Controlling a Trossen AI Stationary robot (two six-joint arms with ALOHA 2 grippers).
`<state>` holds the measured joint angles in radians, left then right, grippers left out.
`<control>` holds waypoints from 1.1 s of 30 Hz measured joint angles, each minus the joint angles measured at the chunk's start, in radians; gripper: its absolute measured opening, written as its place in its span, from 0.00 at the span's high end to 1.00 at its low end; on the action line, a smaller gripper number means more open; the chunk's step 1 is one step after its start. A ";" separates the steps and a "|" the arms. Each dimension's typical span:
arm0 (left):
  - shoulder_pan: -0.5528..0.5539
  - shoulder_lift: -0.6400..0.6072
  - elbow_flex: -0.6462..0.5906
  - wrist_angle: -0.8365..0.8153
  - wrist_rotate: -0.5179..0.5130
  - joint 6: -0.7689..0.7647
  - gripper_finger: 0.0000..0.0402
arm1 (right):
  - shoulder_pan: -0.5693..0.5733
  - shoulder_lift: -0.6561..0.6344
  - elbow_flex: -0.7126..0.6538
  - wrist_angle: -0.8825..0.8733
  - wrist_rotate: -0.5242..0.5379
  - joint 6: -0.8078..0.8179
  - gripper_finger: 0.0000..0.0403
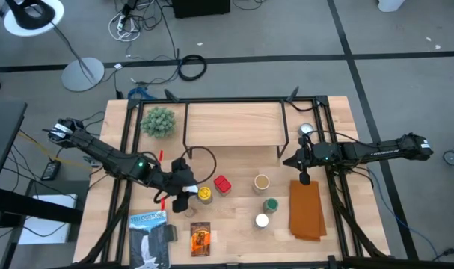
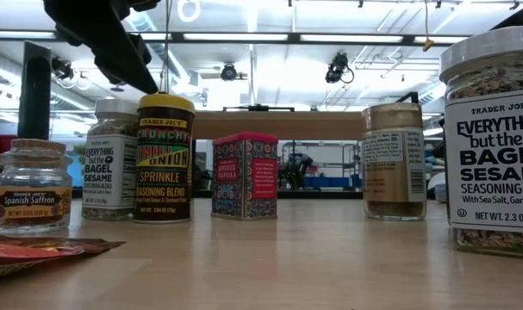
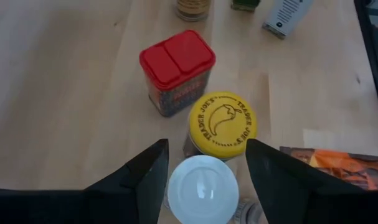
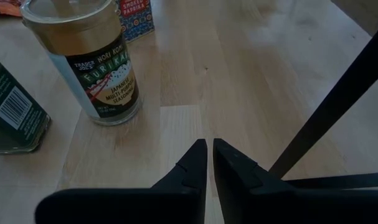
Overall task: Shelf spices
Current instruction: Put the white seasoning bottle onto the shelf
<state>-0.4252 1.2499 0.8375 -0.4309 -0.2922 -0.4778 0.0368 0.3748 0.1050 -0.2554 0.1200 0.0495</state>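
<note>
My left gripper point(image 3: 206, 163) stands open just above a white-lidded spice jar point(image 3: 203, 190), one finger on either side of its lid; I see no touch. Right beside it stand a yellow-lidded jar point(image 3: 222, 123) and a red box point(image 3: 176, 70). The tan-lidded jar point(image 1: 262, 181), the green-lidded jar point(image 1: 271, 204) and another white-lidded jar point(image 1: 262, 220) stand on the table farther right. The orange-brown packet point(image 1: 200, 237) lies near the front edge. The shelf point(image 1: 234, 123) stands at the back. My right gripper point(image 4: 210, 155) waits shut by the shelf's right leg point(image 4: 338, 99).
A folded orange-brown cloth point(image 1: 307, 209) lies at the right, a blue-and-white flat package point(image 1: 149, 239) at the front left, a green plant ball point(image 1: 158, 121) by the shelf's left end. A small saffron jar point(image 2: 30, 185) stands near the packet. Bare wood lies between the jars and the shelf.
</note>
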 joint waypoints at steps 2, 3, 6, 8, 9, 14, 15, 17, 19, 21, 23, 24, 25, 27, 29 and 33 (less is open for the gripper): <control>0.000 0.000 0.000 0.000 0.000 -0.001 0.45 | 0.000 0.000 0.000 0.000 0.000 0.000 0.93; 0.000 0.000 0.000 0.000 0.000 -0.003 0.45 | 0.000 0.000 0.000 0.000 0.000 0.000 0.93; 0.000 0.000 0.000 0.000 -0.001 -0.005 0.43 | 0.000 0.000 0.000 0.000 0.000 0.000 0.93; 0.000 0.000 0.000 -0.001 -0.003 -0.017 0.40 | 0.000 0.000 0.000 0.000 0.000 0.000 0.93; 0.000 0.000 0.000 0.000 -0.005 -0.026 0.38 | 0.000 0.000 0.000 0.000 0.000 0.000 0.93; 0.000 0.000 0.000 0.024 -0.054 -0.024 0.26 | 0.000 0.000 0.000 0.000 0.000 0.000 0.93; 0.000 0.000 0.000 0.023 -0.054 -0.024 0.25 | 0.000 0.000 0.000 0.000 0.000 0.000 0.93; 0.000 0.000 0.000 0.021 -0.052 -0.024 0.22 | 0.000 0.000 0.000 0.000 0.000 0.000 0.93; 0.000 0.000 0.000 0.021 -0.050 -0.024 0.20 | 0.000 0.000 0.000 0.000 0.000 0.000 0.93; 0.000 0.000 0.000 0.015 -0.014 -0.030 0.20 | 0.000 0.000 0.000 0.000 0.000 0.000 0.93; 0.000 0.000 0.000 0.014 0.032 -0.031 0.20 | 0.000 0.000 0.000 0.000 0.000 0.000 0.93; 0.000 0.000 0.000 0.016 0.056 -0.031 0.20 | 0.000 0.000 0.000 0.000 0.000 0.000 0.93; 0.000 0.000 0.000 0.017 0.077 -0.029 0.20 | 0.000 0.000 0.000 0.000 0.000 0.000 0.93; 0.000 0.000 0.000 0.014 0.112 -0.006 0.20 | 0.000 0.000 0.000 0.000 0.000 0.000 0.93; 0.000 0.000 0.000 0.013 0.130 0.032 0.20 | 0.000 0.000 0.000 0.000 0.000 0.000 0.93; 0.000 0.000 0.000 0.013 0.130 0.089 0.20 | 0.000 0.000 0.000 0.000 0.000 0.000 0.93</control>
<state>-0.4252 1.2499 0.8375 -0.4175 -0.1619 -0.3888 0.0369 0.3747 0.1047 -0.2554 0.1203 0.0495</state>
